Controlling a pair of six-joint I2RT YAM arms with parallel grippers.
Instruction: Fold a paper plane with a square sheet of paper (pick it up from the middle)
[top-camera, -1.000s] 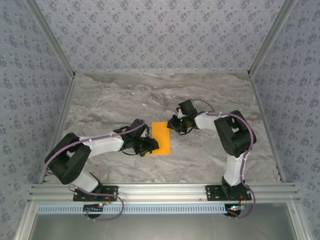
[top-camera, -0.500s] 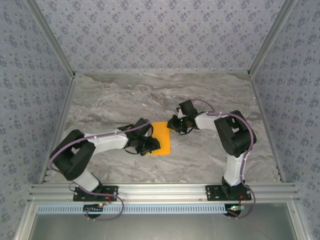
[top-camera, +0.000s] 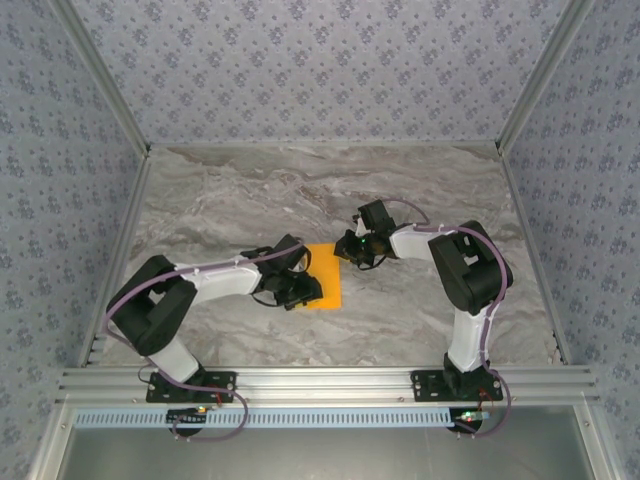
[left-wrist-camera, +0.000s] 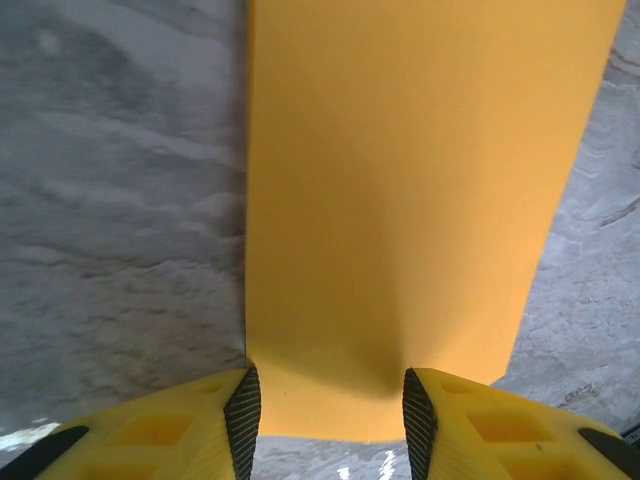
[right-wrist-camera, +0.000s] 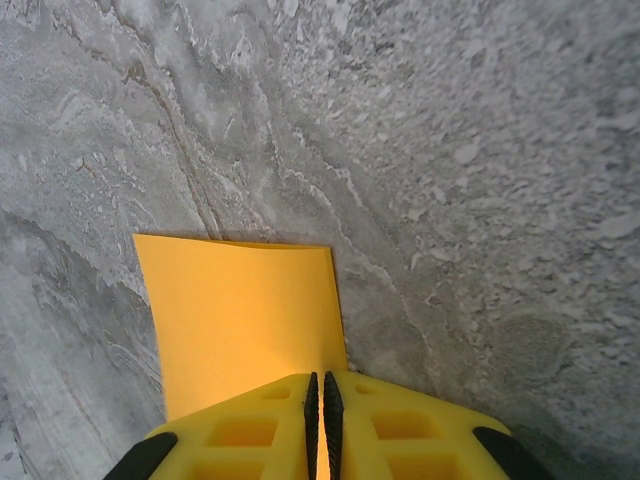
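The square sheet of paper (top-camera: 327, 275) is bright orange and lies on the marble table as an upright narrow rectangle. My right gripper (top-camera: 347, 250) is at its far right edge, and in the right wrist view its pads (right-wrist-camera: 318, 420) are shut on the sheet of paper (right-wrist-camera: 240, 310). My left gripper (top-camera: 303, 291) sits low over the sheet's near left part. In the left wrist view it (left-wrist-camera: 328, 415) is open, with the sheet's (left-wrist-camera: 410, 200) near edge lying between the two fingertips (left-wrist-camera: 243, 415), slightly dimpled beside the right one.
The marble tabletop (top-camera: 240, 190) stretches out around the paper. Patterned walls and metal frame posts (top-camera: 530, 90) close it in on three sides. A metal rail (top-camera: 330, 380) carries both arm bases at the near edge.
My left arm has pushed right and a little farther over the sheet's near left part, covering more of it. The right gripper has stayed where it was, still shut on the paper.
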